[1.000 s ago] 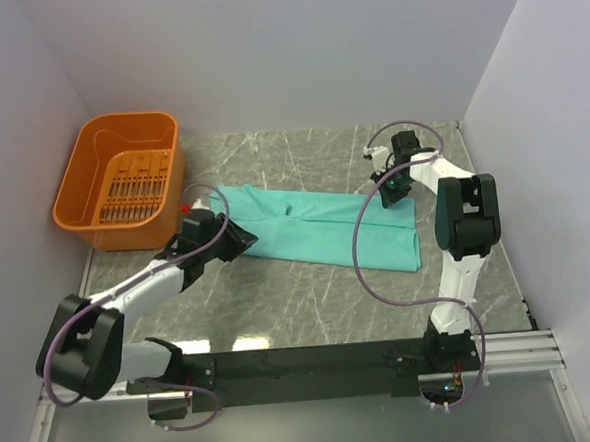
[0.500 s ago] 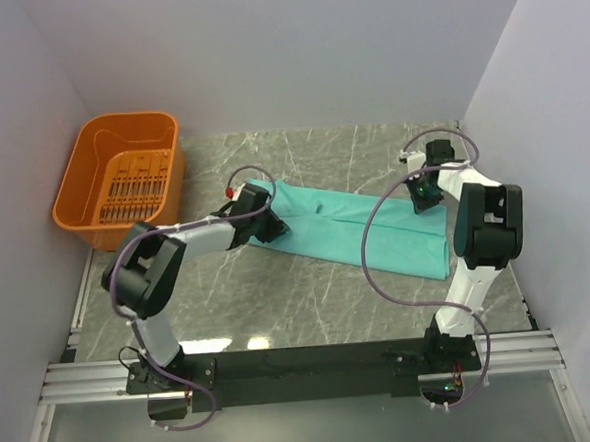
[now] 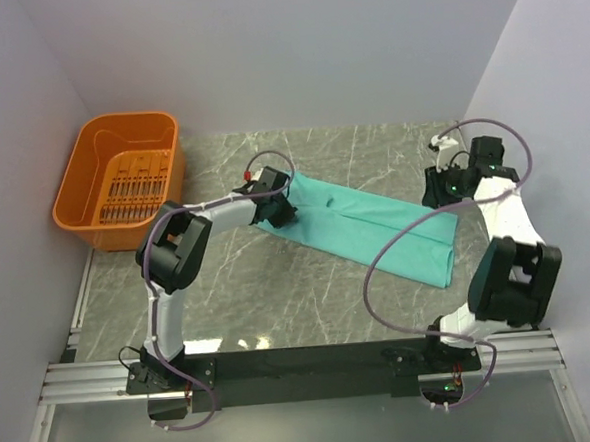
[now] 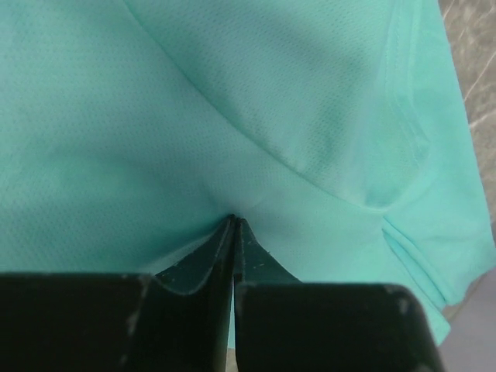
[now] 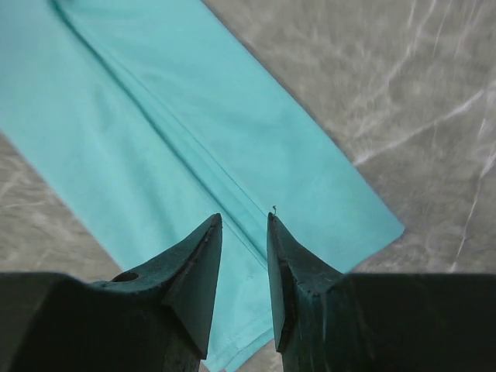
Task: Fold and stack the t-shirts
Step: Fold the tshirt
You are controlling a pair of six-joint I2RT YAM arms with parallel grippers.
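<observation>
The teal-green t-shirt (image 3: 365, 225) lies folded into a long band slanting from the table's middle down to the right. My left gripper (image 3: 280, 214) sits on the band's left end. In the left wrist view its jaws (image 4: 233, 219) are pressed together, and the t-shirt (image 4: 271, 101) puckers into their tips. My right gripper (image 3: 442, 194) hovers at the band's right end. In the right wrist view this gripper (image 5: 244, 219) stands open above the t-shirt (image 5: 155, 116), with nothing between its fingers.
An orange slotted basket (image 3: 68, 200) stands at the back left against the wall. The grey marble tabletop (image 3: 279, 292) is bounded by white walls left, right and behind. The right wall is close to my right arm.
Both arms have moved right, dragging the t-shirt with them. The left gripper has closed on the cloth's left end. The right gripper has opened and let go of the right end.
</observation>
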